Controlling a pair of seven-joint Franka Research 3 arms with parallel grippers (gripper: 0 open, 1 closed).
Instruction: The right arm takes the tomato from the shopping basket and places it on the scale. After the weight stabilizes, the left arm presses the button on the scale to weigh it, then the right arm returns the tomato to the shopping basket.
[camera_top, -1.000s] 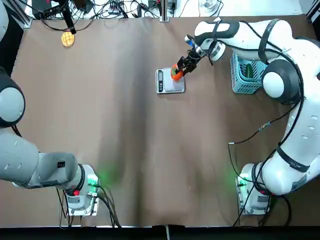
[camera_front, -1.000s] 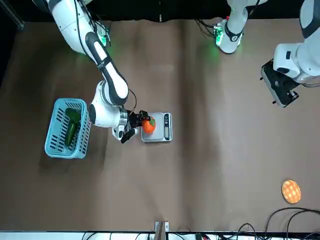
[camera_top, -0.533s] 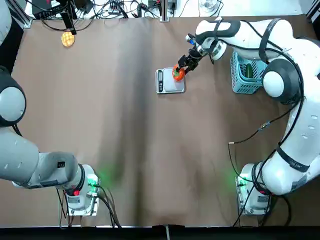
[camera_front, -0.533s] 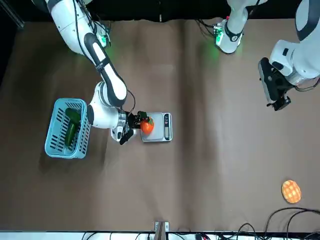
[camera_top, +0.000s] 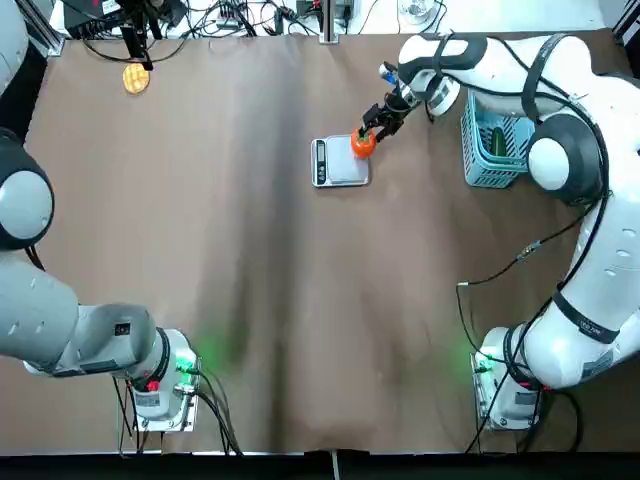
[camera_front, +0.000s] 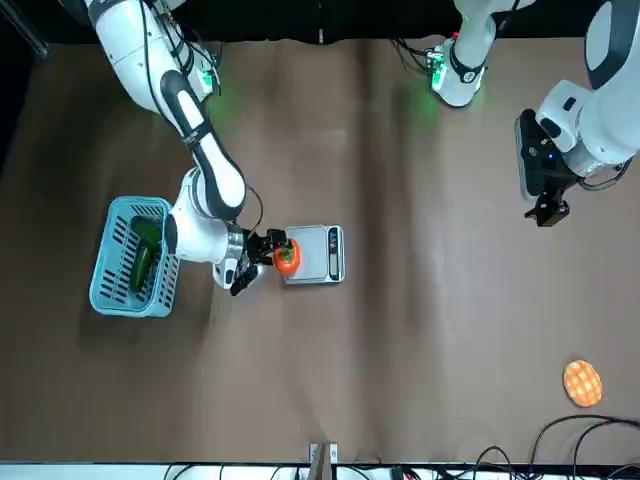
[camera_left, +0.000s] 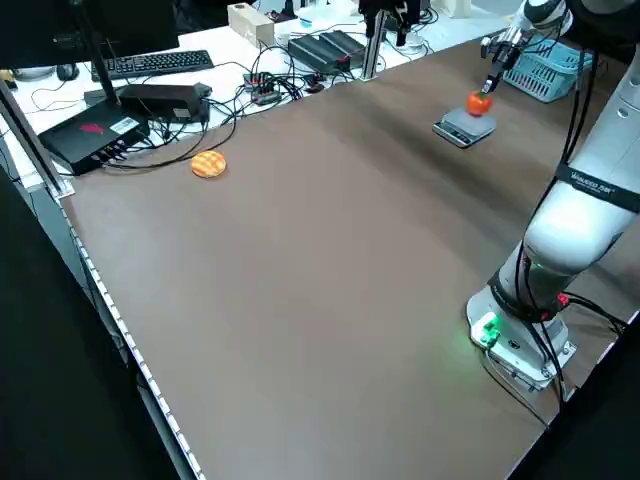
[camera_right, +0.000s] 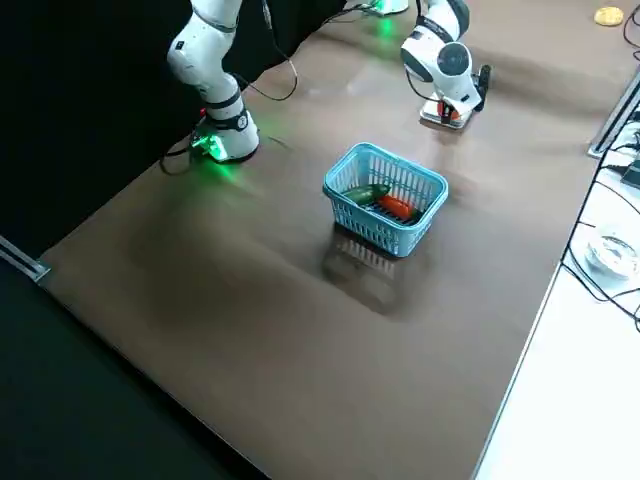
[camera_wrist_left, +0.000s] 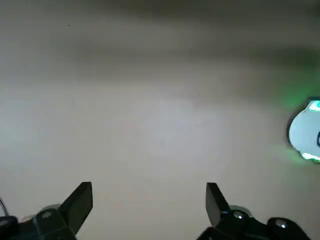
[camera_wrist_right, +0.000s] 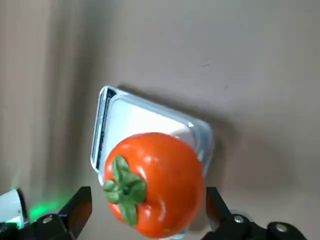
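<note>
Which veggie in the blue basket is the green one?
The long cucumber-like one in the light-blue basket. It's dark green, while the one beside it is orange-red.

Brown table (camera_top: 270, 300) bears scale (camera_top: 341, 162), blue basket (camera_top: 487, 172), yellow waffle-patterned round (camera_top: 136, 78).

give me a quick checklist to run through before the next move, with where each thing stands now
1. tomato centred on the scale: not ok, it sits over the side nearer the basket and sticks out past the edge
2. right gripper open, at the tomato: ok, fingers wide apart on either side
3. tomato free of both right fingers: cannot tell, the gaps look small
4. scale display uncovered: ok, the tomato is off that strip
5. weight steady: cannot tell, no digits readable
6. left gripper clear of the scale: ok, open and well off on the robot's left
</note>
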